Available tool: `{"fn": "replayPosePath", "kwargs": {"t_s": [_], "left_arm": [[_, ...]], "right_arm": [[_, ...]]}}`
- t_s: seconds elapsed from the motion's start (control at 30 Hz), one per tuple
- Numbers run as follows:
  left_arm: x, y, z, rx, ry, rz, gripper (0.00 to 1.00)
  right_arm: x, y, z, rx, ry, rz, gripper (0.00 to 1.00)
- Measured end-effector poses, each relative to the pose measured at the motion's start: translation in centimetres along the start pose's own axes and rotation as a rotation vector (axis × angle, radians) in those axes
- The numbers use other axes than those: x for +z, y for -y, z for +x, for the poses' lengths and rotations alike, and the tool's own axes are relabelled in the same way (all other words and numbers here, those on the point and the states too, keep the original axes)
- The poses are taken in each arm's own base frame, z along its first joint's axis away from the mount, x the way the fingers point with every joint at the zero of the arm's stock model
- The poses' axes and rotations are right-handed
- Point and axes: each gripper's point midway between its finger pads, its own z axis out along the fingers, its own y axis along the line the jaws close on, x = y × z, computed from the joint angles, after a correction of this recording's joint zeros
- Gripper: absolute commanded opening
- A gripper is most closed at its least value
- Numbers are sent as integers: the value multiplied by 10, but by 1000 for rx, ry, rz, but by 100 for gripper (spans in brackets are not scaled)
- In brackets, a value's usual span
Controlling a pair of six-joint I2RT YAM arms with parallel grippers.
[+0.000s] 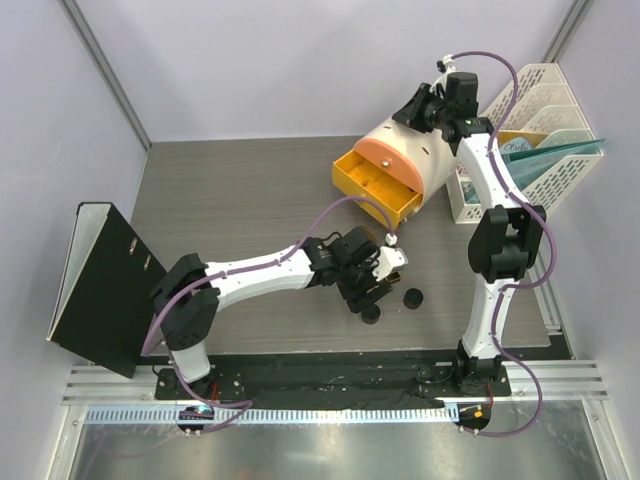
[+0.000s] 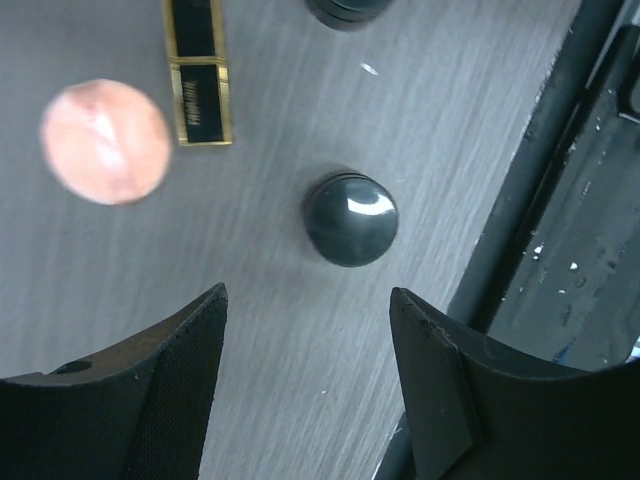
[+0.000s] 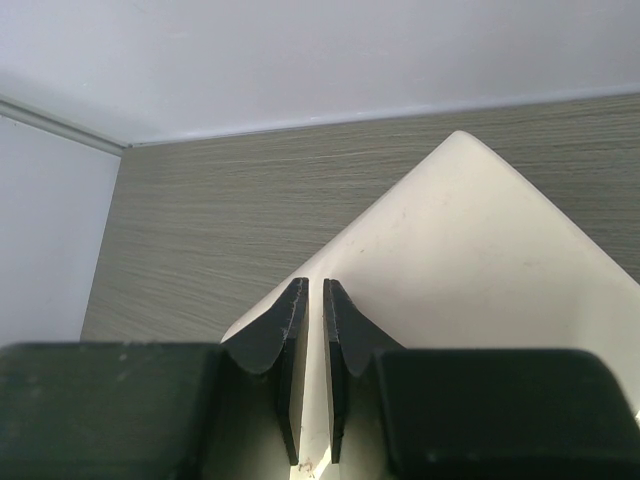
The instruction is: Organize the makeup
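My left gripper (image 1: 372,292) (image 2: 308,295) is open and empty, hovering low over the table. A black round jar (image 2: 350,218) (image 1: 371,314) lies just ahead of its fingertips, apart from them. A second black jar (image 1: 412,298) (image 2: 345,8) sits further on. A pink round compact (image 2: 105,141) and a black-gold lipstick (image 2: 200,75) lie to the left in the left wrist view. My right gripper (image 1: 412,105) (image 3: 312,285) is shut and empty over the top of the cream drum-shaped box (image 1: 400,150) (image 3: 470,260). The bottles are out of view.
The box's yellow drawer (image 1: 375,185) stands pulled open toward the table's middle. A white file rack (image 1: 530,100) with teal folders (image 1: 555,150) stands at the back right. A black binder (image 1: 100,285) leans at the left. The table's dark front rail (image 2: 540,170) runs beside the jar.
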Motion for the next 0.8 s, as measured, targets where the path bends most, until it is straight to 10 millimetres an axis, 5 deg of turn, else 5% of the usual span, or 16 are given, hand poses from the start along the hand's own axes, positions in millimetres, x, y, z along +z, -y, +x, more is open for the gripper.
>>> {"fn": "replayPosePath", "kwargs": {"t_s": [0.23, 0.57, 0.8], "left_arm": [[28, 18, 17, 27, -104, 78, 67], [59, 29, 17, 71, -165, 105, 66], [67, 31, 28, 71, -208, 117, 55]], "right_arm": [[0, 0, 0, -1, 2, -2, 18], [0, 0, 0, -1, 2, -4, 18], [0, 0, 0, -1, 2, -5, 19]]}}
